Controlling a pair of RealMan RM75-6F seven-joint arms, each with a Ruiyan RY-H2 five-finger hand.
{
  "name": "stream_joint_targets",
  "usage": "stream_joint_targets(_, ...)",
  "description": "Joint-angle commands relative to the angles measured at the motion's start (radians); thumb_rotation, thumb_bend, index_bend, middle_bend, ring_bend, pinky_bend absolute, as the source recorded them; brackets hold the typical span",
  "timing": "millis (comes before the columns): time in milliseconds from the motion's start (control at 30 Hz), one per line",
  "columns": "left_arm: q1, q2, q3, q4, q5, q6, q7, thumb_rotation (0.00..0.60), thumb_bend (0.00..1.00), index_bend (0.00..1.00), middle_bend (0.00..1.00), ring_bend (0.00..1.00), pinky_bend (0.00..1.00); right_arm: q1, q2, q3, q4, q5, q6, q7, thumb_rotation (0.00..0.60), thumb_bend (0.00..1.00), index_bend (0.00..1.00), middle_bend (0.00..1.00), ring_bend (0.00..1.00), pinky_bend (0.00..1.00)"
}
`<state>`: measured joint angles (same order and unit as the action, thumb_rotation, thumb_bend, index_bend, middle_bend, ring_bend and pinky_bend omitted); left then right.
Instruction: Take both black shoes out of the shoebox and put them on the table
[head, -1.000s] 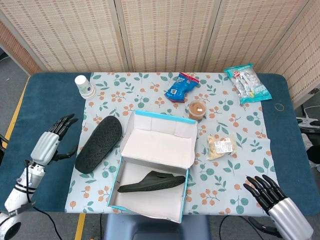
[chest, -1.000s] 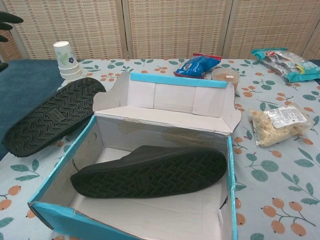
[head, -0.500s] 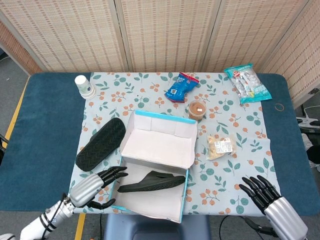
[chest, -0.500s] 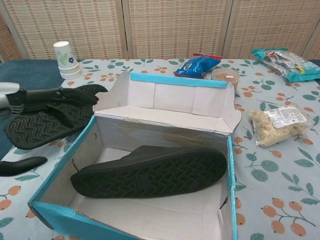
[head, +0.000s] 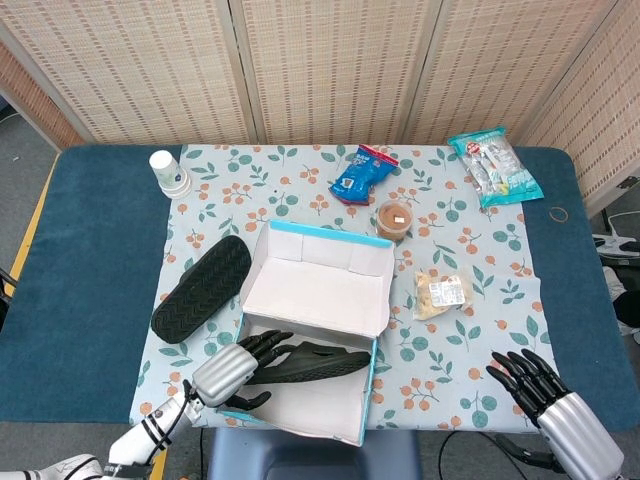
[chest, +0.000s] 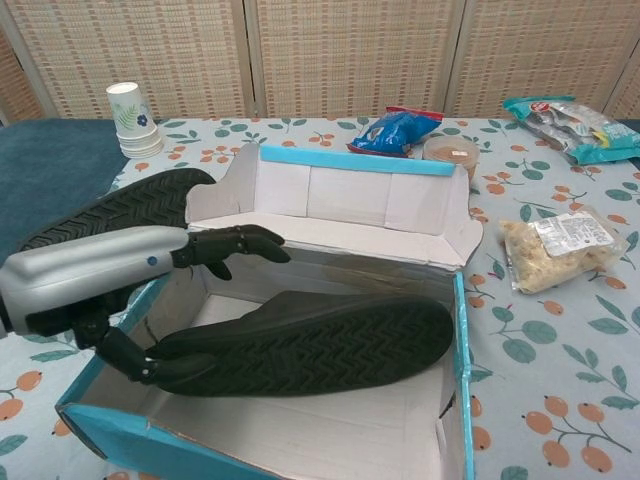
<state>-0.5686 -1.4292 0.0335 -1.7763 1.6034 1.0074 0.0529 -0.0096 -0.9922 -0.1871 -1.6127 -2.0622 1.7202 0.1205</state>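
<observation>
One black shoe (head: 305, 362) (chest: 320, 345) lies on its side inside the open cyan shoebox (head: 375, 372) (chest: 463, 340). The other black shoe (head: 200, 290) (chest: 110, 212) lies sole-up on the tablecloth left of the box. My left hand (head: 235, 370) (chest: 100, 280) reaches into the box's left end. Its fingers (chest: 235, 245) are spread above the shoe's end and its thumb (chest: 150, 365) is in front of that end, not touching it. My right hand (head: 545, 400) hovers at the table's front right corner with fingers apart, holding nothing; the chest view does not show it.
The box's lid (head: 320, 285) stands folded back behind it. Stacked paper cups (head: 170, 172) sit at the back left. A blue snack bag (head: 362, 172), a brown lidded cup (head: 395, 218), a clear snack bag (head: 443, 292) and a green-edged packet (head: 495, 165) lie behind and right of the box.
My left hand has swung from the table's left side to the box and now reaches over the boxed shoe's left end. The right hand has barely shifted.
</observation>
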Motion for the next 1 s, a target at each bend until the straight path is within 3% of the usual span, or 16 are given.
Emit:
stream_joint_targets(33,-0.018,-0.074,-0.031,0.033,-0.104,-0.061,0.155,0.6,0.36,0.11,0.01,0.0,0.23,0.001,0.004,0.0,0.003,0.005,0.005,0.012,0.515,0.17,0.0,0.0,0.0,0.0)
stream_joint_targets(333,-0.036,-0.116,-0.04,0.056,-0.229,-0.111,0.292,0.6,0.38,0.13,0.02,0.02,0.25,0.002,0.007,-0.001,0.008,0.007,0.009,0.021,0.514,0.17,0.0,0.0,0.0,0.0)
stream_joint_targets(400,-0.043,-0.12,-0.041,0.059,-0.255,-0.12,0.325,0.6,0.39,0.24,0.15,0.11,0.3,0.002,0.007,-0.001,0.007,0.012,0.006,0.021,0.516,0.17,0.0,0.0,0.0,0.0)
stream_joint_targets(467,-0.052,-0.121,-0.042,0.055,-0.274,-0.128,0.354,0.6,0.42,0.44,0.4,0.29,0.37,0.004,0.009,0.0,0.003,0.024,-0.006,0.017,0.515,0.17,0.0,0.0,0.0,0.0)
stream_joint_targets(567,-0.045,-0.133,-0.044,0.052,-0.269,-0.092,0.369,0.6,0.52,0.69,0.68,0.52,0.5,0.004,0.011,0.001,-0.003,0.031,-0.013,0.012,0.514,0.17,0.0,0.0,0.0,0.0)
stream_joint_targets(667,-0.028,-0.158,-0.048,0.067,-0.233,-0.033,0.356,0.6,0.59,0.81,0.81,0.63,0.59,0.004,0.012,0.0,-0.006,0.034,-0.016,0.009,0.514,0.17,0.0,0.0,0.0,0.0)
stream_joint_targets(767,-0.017,-0.165,-0.05,0.075,-0.203,0.002,0.307,0.6,0.62,0.88,0.84,0.65,0.61,0.004,0.012,0.0,-0.008,0.037,-0.019,0.006,0.515,0.17,0.0,0.0,0.0,0.0)
stream_joint_targets(1000,0.007,-0.118,-0.052,0.035,-0.105,0.094,0.186,0.6,0.63,0.87,0.83,0.65,0.61,0.006,0.012,0.0,-0.012,0.042,-0.03,0.0,0.514,0.17,0.0,0.0,0.0,0.0)
